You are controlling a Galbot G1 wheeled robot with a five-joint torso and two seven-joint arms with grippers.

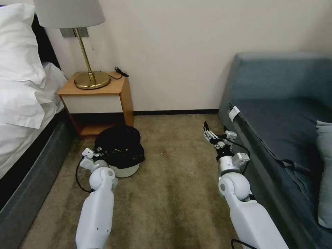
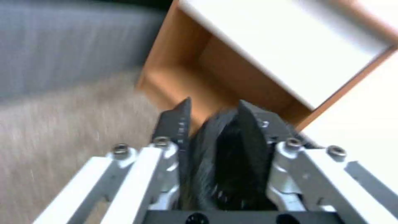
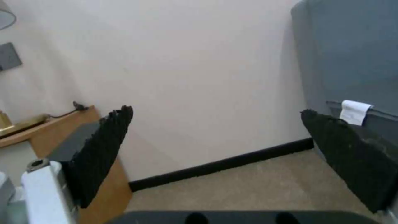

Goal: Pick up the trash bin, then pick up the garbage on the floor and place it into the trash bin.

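The trash bin (image 1: 123, 170) is a small white tub under a crinkled black bag (image 1: 119, 143), low on the carpet in front of the nightstand. My left gripper (image 1: 90, 154) is at the bin's left side. In the left wrist view the left gripper (image 2: 215, 124) is partly open at the bag-covered rim (image 2: 224, 161), with black plastic between its fingers. My right gripper (image 1: 216, 133) hangs in the air beside the sofa's front edge, open and holding nothing; its pads (image 3: 104, 149) stand wide apart in the right wrist view. The garbage is small bits on the carpet between my arms.
A wooden nightstand (image 1: 100, 93) carrying a brass lamp (image 1: 91, 79) stands against the wall just behind the bin. The bed (image 1: 20, 103) runs along the left and a grey-blue sofa (image 1: 287, 114) along the right. Open carpet (image 1: 173, 186) lies between my arms.
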